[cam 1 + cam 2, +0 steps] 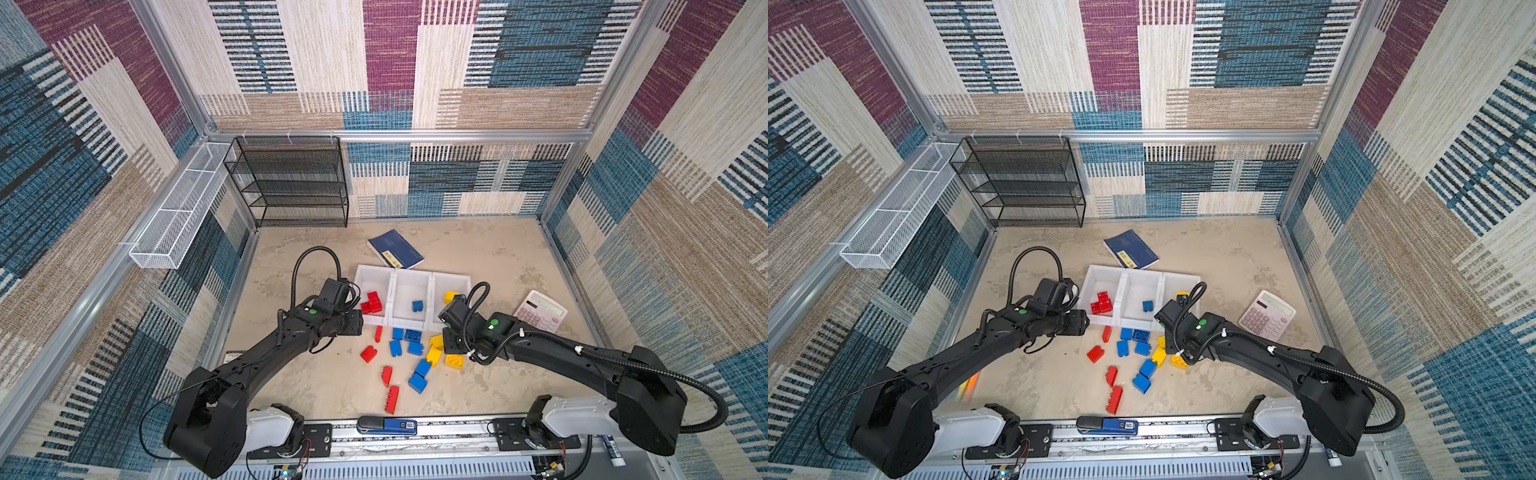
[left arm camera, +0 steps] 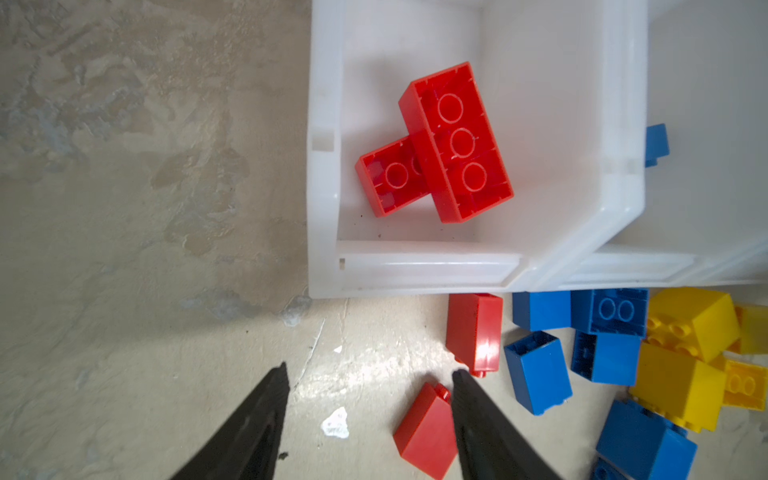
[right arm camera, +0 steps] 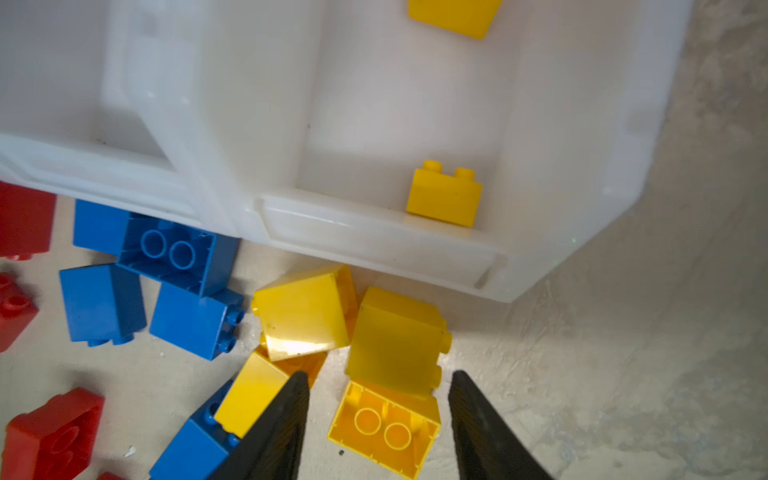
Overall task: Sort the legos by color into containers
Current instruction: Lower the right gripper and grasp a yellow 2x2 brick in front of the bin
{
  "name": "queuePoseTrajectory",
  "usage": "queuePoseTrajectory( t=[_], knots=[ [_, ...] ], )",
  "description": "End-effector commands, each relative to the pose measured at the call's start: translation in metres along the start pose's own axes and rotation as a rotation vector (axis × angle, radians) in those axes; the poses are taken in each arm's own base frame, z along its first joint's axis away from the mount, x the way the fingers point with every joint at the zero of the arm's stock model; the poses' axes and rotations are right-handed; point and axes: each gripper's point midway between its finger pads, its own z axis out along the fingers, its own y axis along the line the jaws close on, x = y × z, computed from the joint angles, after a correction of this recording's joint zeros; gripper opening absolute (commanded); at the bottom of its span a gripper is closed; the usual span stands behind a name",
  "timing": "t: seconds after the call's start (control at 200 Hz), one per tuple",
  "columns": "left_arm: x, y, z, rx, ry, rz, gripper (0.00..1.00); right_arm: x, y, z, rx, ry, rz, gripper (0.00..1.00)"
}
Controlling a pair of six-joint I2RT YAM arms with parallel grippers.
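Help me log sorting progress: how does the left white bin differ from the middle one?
The left bin holds two red bricks, one lying across the other, hollow sides up; the middle bin holds a single blue brick. The left bin ends the row; the middle bin has a bin on each side. Both are white, open-topped and joined in one row.
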Motion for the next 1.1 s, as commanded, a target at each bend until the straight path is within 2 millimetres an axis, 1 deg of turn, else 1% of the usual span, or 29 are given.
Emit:
queuePoseTrajectory(
  t=[0.0, 0.105, 0.255, 0.461, 0.606, 0.716, 0.826, 0.922, 1.097],
  knots=[
    [-0.002, -0.003, 0.0, 0.019, -0.009, -0.028, 0.65, 0.0, -0.002, 0.003, 0.02, -0.003, 0.04, 0.59],
    [-0.002, -0.004, 0.0, 0.026, -0.008, -0.029, 0.65, -0.002, 0.007, 0.006, -0.022, -0.007, 0.044, 0.59],
    [-0.001, -0.004, -0.001, 0.022, -0.008, -0.025, 0.65, 0.003, 0.001, 0.015, 0.006, 0.018, 0.055, 0.59],
    [0.001, -0.002, -0.001, 0.019, -0.005, -0.03, 0.65, 0.005, -0.001, 0.022, 0.01, 0.025, 0.056, 0.57],
    [0.001, -0.001, -0.001, 0.018, -0.011, -0.035, 0.65, 0.003, -0.008, 0.024, 0.016, 0.012, 0.077, 0.54],
    [0.001, -0.002, -0.002, 0.019, -0.01, -0.035, 0.66, 0.001, -0.008, 0.027, 0.008, 0.008, 0.082, 0.5],
    [0.002, -0.001, -0.002, 0.015, -0.007, -0.034, 0.66, 0.0, -0.007, 0.028, 0.003, 0.006, 0.08, 0.44],
    [0.003, 0.0, -0.003, 0.011, -0.009, -0.032, 0.65, 0.002, -0.007, 0.029, 0.002, 0.011, 0.078, 0.42],
    [0.006, 0.003, -0.004, 0.001, -0.012, -0.039, 0.65, 0.004, -0.009, 0.021, -0.005, 0.015, 0.084, 0.4]
  ],
)
